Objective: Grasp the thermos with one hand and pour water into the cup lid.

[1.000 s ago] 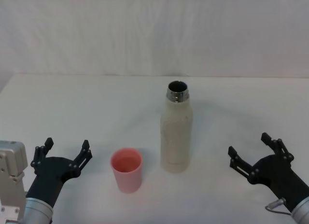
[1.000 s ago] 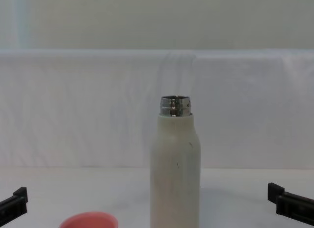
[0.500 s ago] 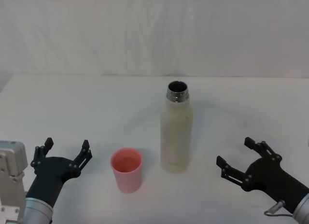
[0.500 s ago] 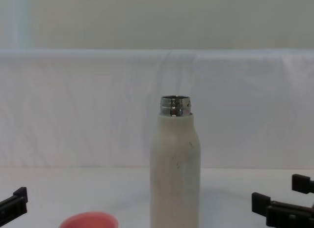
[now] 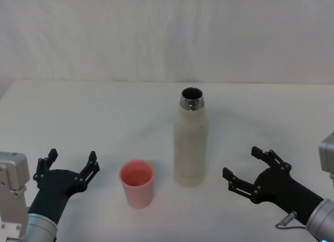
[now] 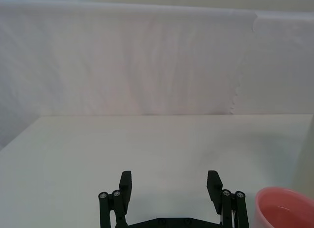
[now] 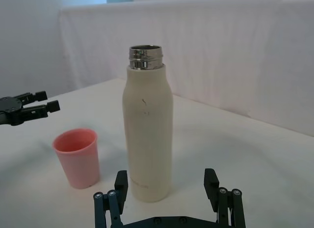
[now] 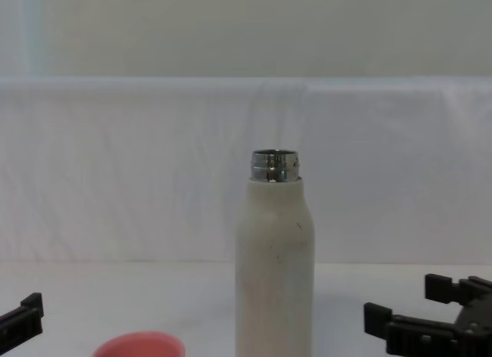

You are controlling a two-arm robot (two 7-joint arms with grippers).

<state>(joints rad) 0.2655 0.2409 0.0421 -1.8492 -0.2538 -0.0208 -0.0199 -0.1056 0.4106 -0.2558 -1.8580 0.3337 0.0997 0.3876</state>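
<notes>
The thermos [image 5: 190,143] stands upright and uncapped in the middle of the table, cream-white with a steel neck. Just to its left sits the pink cup lid [image 5: 137,183], mouth up. My right gripper [image 5: 240,162] hovers open a short way to the right of the thermos, its fingers pointing at the bottle's lower body without touching it. The right wrist view has the thermos [image 7: 147,134] straight ahead of the open right gripper [image 7: 166,177], with the cup lid [image 7: 77,156] beside it. Left of the cup lid, my left gripper [image 5: 72,155] rests open and holds nothing.
A white table [image 5: 104,111] with a white cloth backdrop [image 5: 167,33] behind its far edge. Nothing else stands on it. Bare table lies all around the thermos and cup lid.
My right gripper has moved left, closer to the thermos, still open. The left gripper, thermos and cup lid have not moved.
</notes>
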